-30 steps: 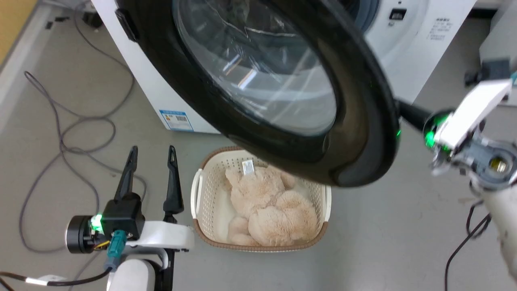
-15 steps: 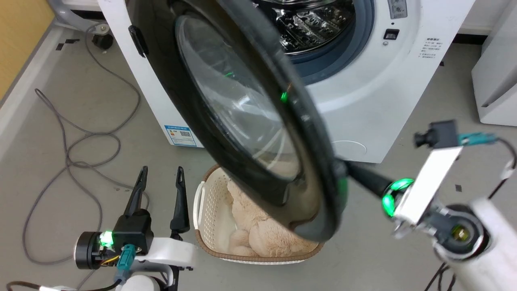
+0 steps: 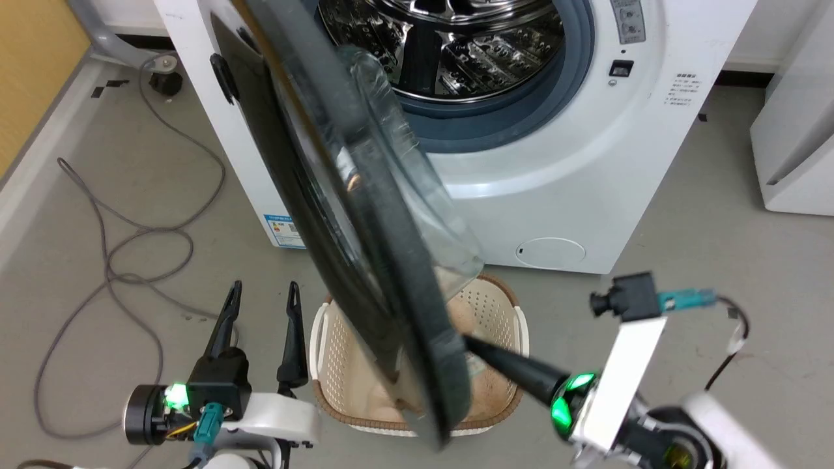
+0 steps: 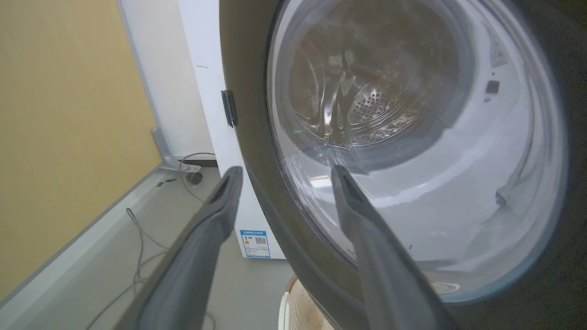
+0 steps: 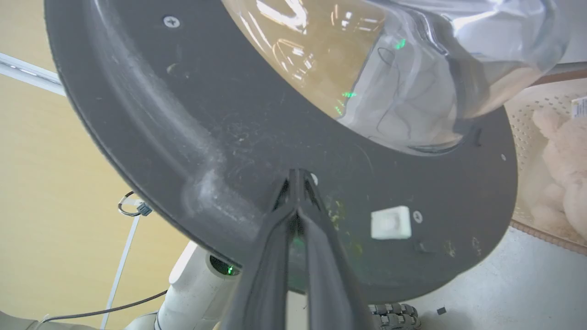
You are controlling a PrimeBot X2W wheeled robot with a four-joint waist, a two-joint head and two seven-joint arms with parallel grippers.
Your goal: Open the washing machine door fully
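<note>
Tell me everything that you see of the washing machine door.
The washing machine door is a glossy black disc with a bulging clear glass bowl, swung wide open, nearly edge-on to the head camera, hinged to the washer. The right end effector, shut, touches its smudged inner rim near a small white block.

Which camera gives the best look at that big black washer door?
The head view: the washing machine door stands swung out, nearly edge-on, right gripper at its inner rim. Left wrist view looks through its glass; right wrist view shows its inner rim close up.
</note>
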